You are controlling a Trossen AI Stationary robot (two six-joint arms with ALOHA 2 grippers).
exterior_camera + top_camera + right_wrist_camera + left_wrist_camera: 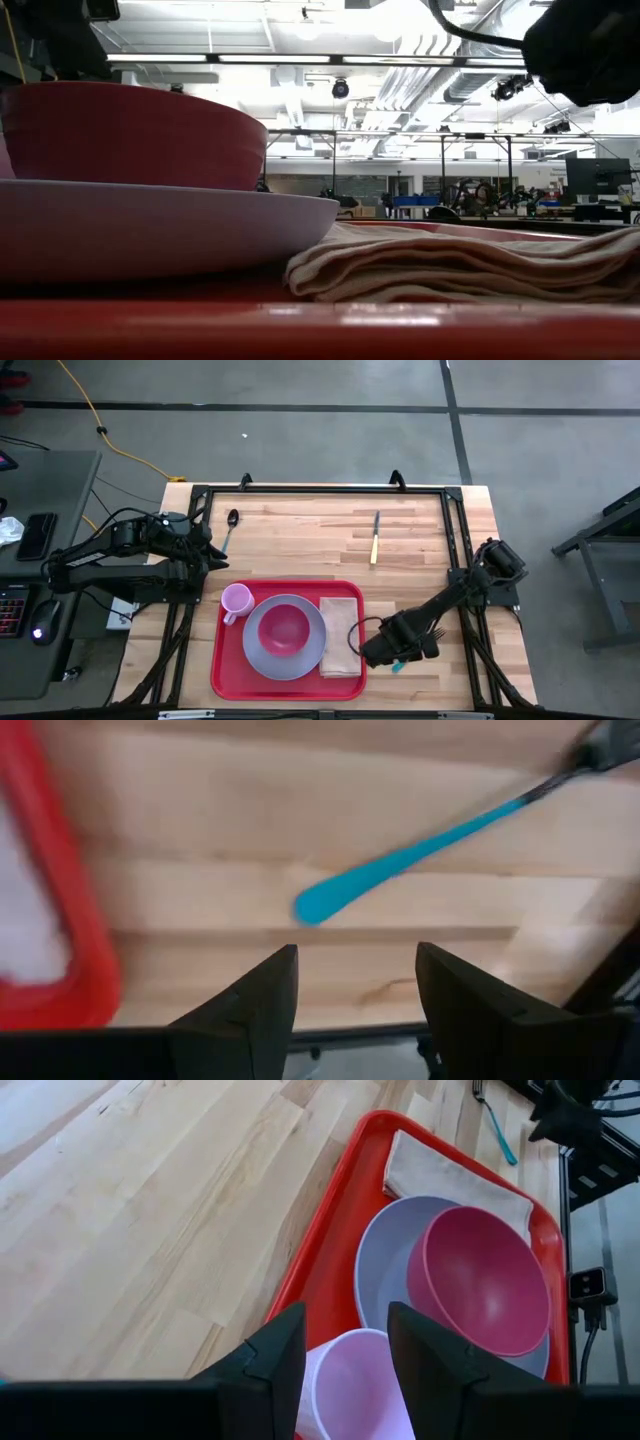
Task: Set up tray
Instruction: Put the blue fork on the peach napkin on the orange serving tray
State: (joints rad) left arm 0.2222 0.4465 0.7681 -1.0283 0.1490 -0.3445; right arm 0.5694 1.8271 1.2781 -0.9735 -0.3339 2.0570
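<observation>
My left gripper (207, 555) hangs released over the table's left side, near the spoon (230, 528) and just off the tray's far-left corner. The tray (228, 670) sits at the near middle of the table, carrying a pink cup (236, 600), a grey plate (262, 657) with a red bowl (284, 628) on it, and a folded napkin (340, 636). A yellow-handled knife (375, 538) lies well beyond. My right gripper (355, 982) hovers with fingers spread just right of the tray, beside a blue-handled fork (400, 865). I judge cutlery is the step in hand; next I should lower squarely over that handle and close.
</observation>
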